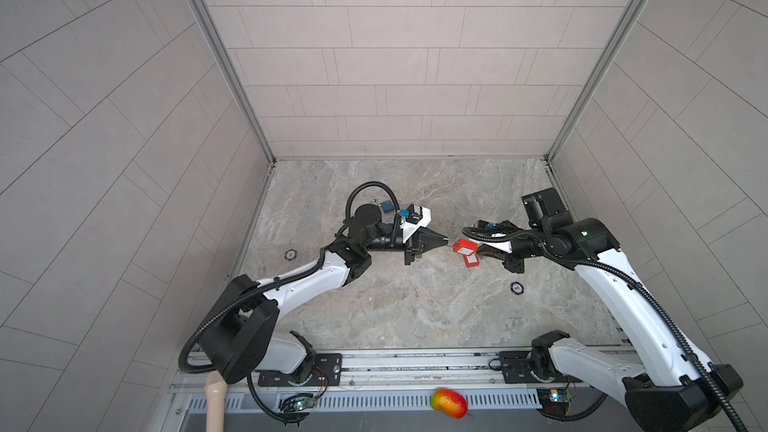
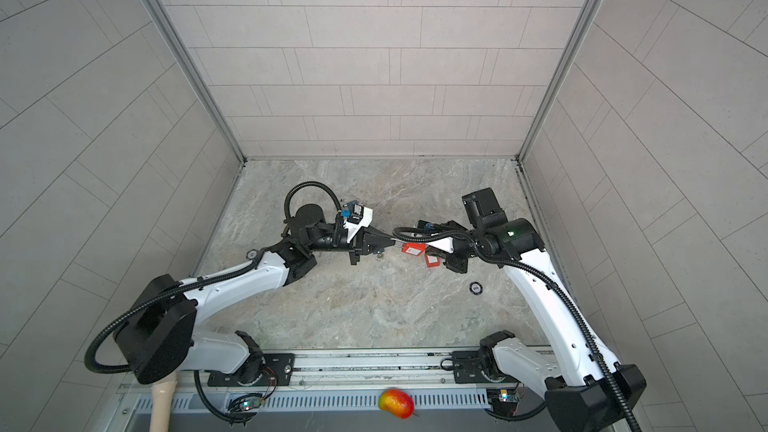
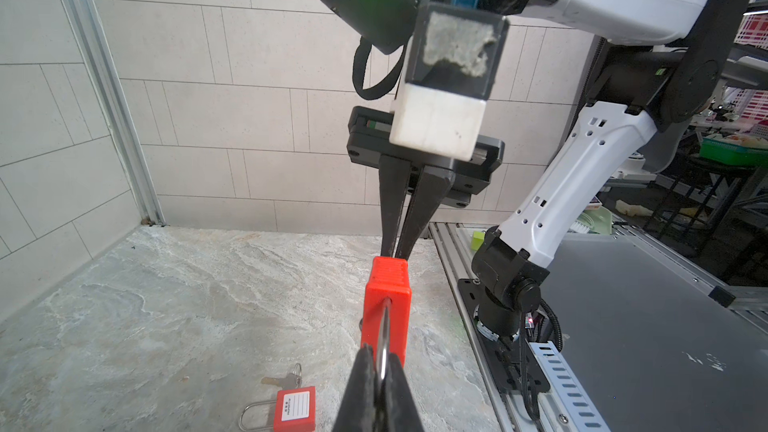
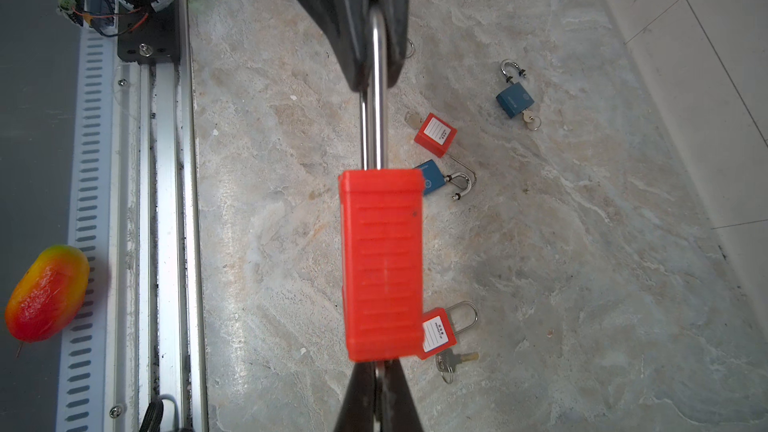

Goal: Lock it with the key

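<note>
Closest to the left wrist camera: left fingers (image 3: 359, 388) pressed together on the steel shackle (image 3: 384, 338) of the red padlock (image 3: 386, 297). The lock is held clear of the worktop (image 1: 415, 305), roughly midway between the two arms, with its body pointing away from the left arm toward the right one. The right fingers (image 4: 357, 401) are pinched nearly closed at the opposite end of the body, on the key (image 4: 378, 369) (only a sliver of metal shows between them, the rest is hidden). So the lock is gripped at both ends, shackle on the left and key end on the right. Can't tell from any view whether the shackle is seated. A second red padlock (image 4: 438, 334) lies on the worktop just below the held one, with its own keys (image 4: 453, 357) beside it. Further left there is a third red padlock (image 4: 435, 135) and a blue padlock (image 4: 430, 178) with its shackle swung open. Another blue padlock (image 4: 514, 99) lies well apart from those, near the back wall. A mango (image 1: 449, 403) sits on the front rail, away from all of it.
</note>
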### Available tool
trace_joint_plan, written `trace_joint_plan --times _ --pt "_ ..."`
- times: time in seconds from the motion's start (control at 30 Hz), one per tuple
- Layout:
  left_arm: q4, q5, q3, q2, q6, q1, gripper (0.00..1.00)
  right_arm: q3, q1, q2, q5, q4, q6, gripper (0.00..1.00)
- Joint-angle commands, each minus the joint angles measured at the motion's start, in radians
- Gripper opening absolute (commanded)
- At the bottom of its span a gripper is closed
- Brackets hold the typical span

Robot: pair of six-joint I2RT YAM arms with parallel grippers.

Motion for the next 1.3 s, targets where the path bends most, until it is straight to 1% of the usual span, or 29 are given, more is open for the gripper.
trace_joint_plan --times 0.0,0.1,0.27,0.37,0.5,0.63,0.77,0.83,0.93,1.1,1.27 --pt "0.018 -0.01 0.02 -0.043 -0.078 0.035 0.0 0.002 -0.025 -0.021 0.165 -0.105 -0.03 0.0" --pt "0.02 -0.007 0.015 -0.049 -0.042 0.036 0.0 0.003 -0.024 -0.022 0.145 -0.122 -0.019 0.0" --pt "-0.028 -0.019 0.005 -0.084 0.106 0.035 0.0 0.045 -0.025 0.041 0.052 -0.221 -0.018 0.0" --pt "-0.074 -0.02 0.016 -0.095 0.176 0.035 0.0 0.042 -0.025 0.045 0.022 -0.213 -0.004 0.0" --pt "-0.096 -0.023 0.022 -0.102 0.226 0.035 0.0 0.049 -0.027 0.065 -0.004 -0.227 -0.001 0.0" --pt "-0.134 -0.022 0.036 -0.101 0.229 0.035 0.0 0.045 -0.027 0.08 0.033 -0.226 -0.026 0.0" --pt "-0.208 -0.029 0.048 -0.112 0.249 0.041 0.0 -0.001 -0.036 0.046 0.129 -0.131 0.045 0.0" --pt "-0.28 -0.027 0.07 -0.11 0.255 0.047 0.0 -0.02 -0.039 0.035 0.155 -0.1 0.071 0.0" --pt "-0.444 -0.03 0.124 -0.1 0.285 0.048 0.0 -0.044 -0.044 0.021 0.175 -0.052 0.138 0.0" --pt "-0.722 -0.049 0.241 -0.056 0.334 0.05 0.0 -0.092 -0.044 -0.018 0.237 0.048 0.309 0.0" --pt "-1.01 -0.118 0.389 0.038 0.381 0.047 0.0 -0.14 -0.044 -0.06 0.311 0.143 0.47 0.0"
